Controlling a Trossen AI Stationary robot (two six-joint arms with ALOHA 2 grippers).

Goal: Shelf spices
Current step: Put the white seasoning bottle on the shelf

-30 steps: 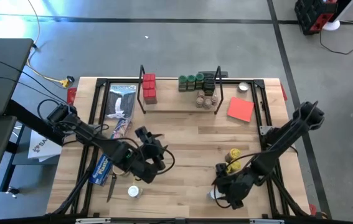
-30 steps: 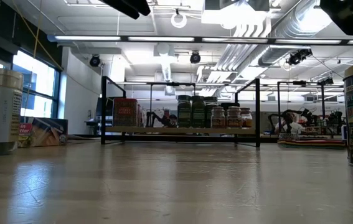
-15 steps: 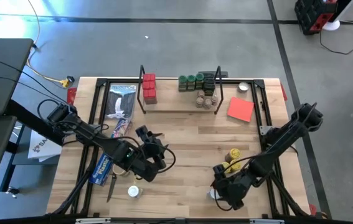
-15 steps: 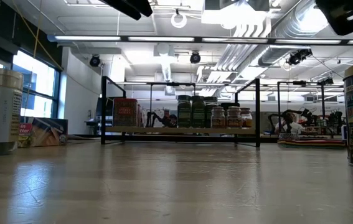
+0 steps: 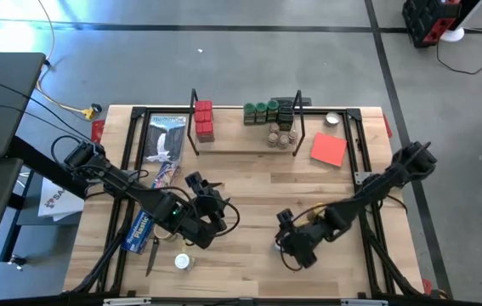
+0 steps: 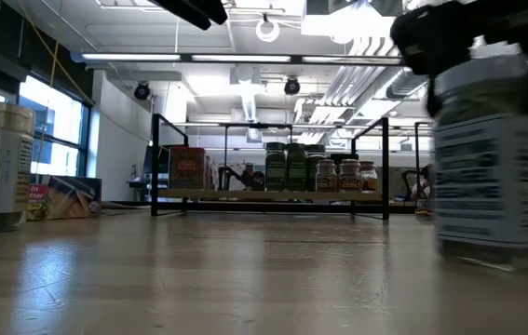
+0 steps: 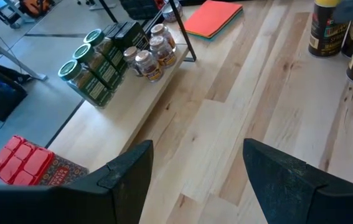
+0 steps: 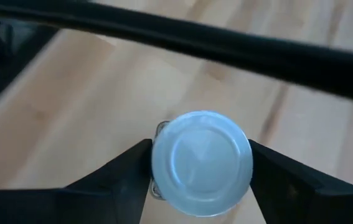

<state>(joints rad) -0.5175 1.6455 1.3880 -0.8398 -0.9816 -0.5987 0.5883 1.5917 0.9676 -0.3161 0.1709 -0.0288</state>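
I have the table point(image 5: 258, 183) in full view from above, its light wood top set in a black frame. At its far edge stands the shelf point(image 5: 241, 151), a low light-wood board with black wire uprights. On the shelf I see red tins point(image 5: 203, 120) stacked at one end, then green-lidded jars point(image 5: 260, 113) with dark-lidded ones beside them, and a cluster of small tan-lidded jars point(image 5: 280, 136) in front. Left of the shelf lies a long blue plastic-wrap box point(image 5: 157, 183), and right of it a flat red square sheet point(image 5: 328, 150).

My left arm reaches in over the near left part of the table; the left gripper point(image 5: 215, 212) hangs above bare wood with its fingers apart and nothing between them, as its wrist view confirms. A white-lidded jar point(image 5: 183, 262) stands on the table near the front edge, just beside that arm.

My right arm stretches from the right side toward the middle front. The right gripper point(image 8: 200, 163) is clamped on a spice jar with a pale round lid point(image 8: 202, 163), one finger pressed to each side of it. In the low view that jar point(image 6: 494, 177) shows large and close, just above the wood. Yellow-lidded jars point(image 7: 325, 28) stand on the table near the right arm.
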